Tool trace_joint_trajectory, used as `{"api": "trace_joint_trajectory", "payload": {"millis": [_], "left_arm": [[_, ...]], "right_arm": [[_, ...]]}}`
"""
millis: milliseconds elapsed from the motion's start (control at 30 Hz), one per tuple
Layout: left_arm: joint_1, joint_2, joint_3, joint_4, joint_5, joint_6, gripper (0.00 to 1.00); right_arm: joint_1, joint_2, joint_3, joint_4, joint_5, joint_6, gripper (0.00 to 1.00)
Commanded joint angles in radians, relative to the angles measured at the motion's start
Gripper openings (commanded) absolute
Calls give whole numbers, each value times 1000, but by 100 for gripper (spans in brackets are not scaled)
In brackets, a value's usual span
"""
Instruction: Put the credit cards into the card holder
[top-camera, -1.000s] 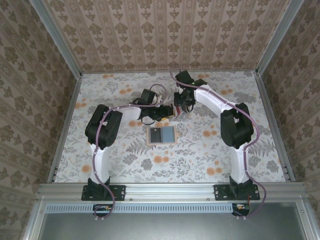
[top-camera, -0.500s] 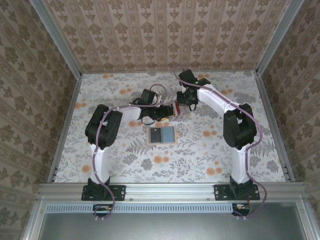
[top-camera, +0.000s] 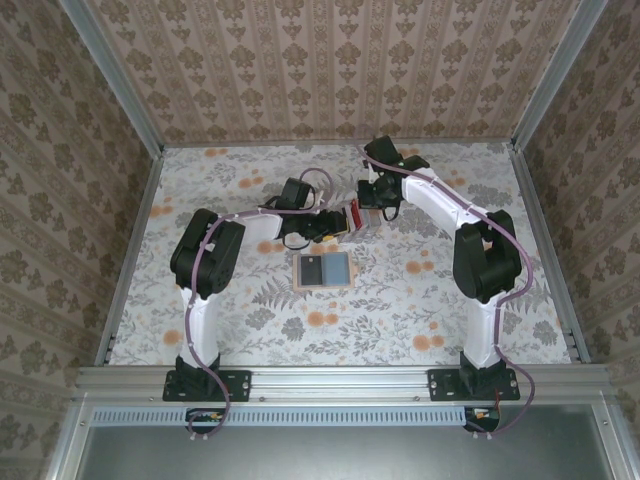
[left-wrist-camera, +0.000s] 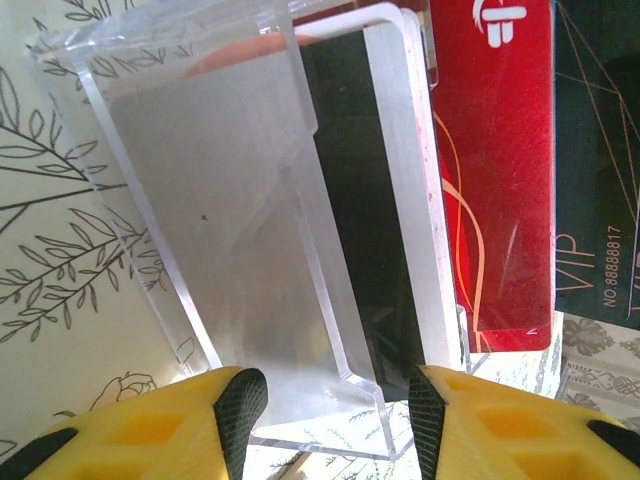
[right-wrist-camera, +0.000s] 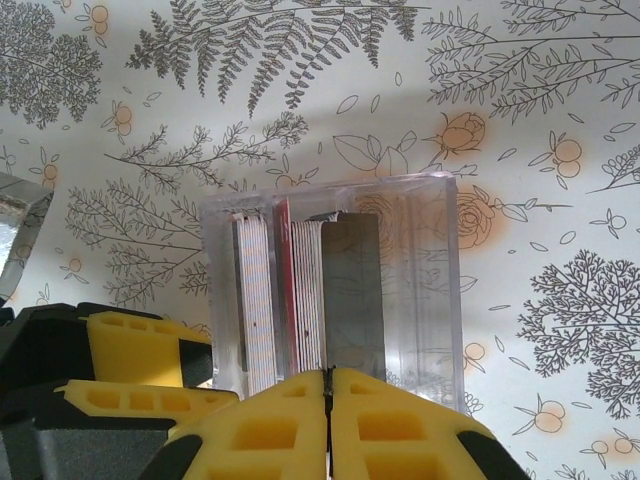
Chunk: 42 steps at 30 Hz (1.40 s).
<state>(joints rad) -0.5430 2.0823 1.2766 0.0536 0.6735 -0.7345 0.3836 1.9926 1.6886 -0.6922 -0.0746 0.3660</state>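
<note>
Plastic, thin and stiff: credit cards packed on edge in clear case, far-middle of counter. Red and dark VIP faces up in left wrist view. Probably near weightless, slick, springy if bent. Tight in the stack, so expect neighbours to drag along. Best taken one at a time by the exposed top edge, pinched flat across both faces, pulled straight out along the slot. Case likely light too, prone to skid or tip without bracing.

Right pincer clenched, pads pressed together right at edge of dark grey card. Card nipped or not: can't tell.

Left pincer spread, straddling near end of case. Contact with its walls: can't tell.

Card holder lying open on counter, grey-blue inside up, near the case on the robot's side, apart from both pincers. No card seen in it yet.
</note>
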Motion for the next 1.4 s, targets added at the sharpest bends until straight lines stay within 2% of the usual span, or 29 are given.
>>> {"api": "trace_joint_trajectory", "payload": {"millis": [0, 400, 567, 800, 1367], "left_arm": [[-20, 27, -8, -9, 11, -14, 48], [-23, 18, -13, -12, 9, -14, 48], [-25, 18, -5, -17, 9, -13, 48], [-28, 19, 1, -24, 9, -12, 48], [-29, -14, 0, -35, 10, -8, 48]], "right_arm": [[-3, -40, -21, 17, -52, 13, 8], [-30, -27, -77, 87, -159, 53, 13], [-43, -31, -94, 113, -198, 66, 9], [-58, -64, -113, 129, -244, 79, 0], [-83, -153, -145, 70, -122, 7, 0]]}}
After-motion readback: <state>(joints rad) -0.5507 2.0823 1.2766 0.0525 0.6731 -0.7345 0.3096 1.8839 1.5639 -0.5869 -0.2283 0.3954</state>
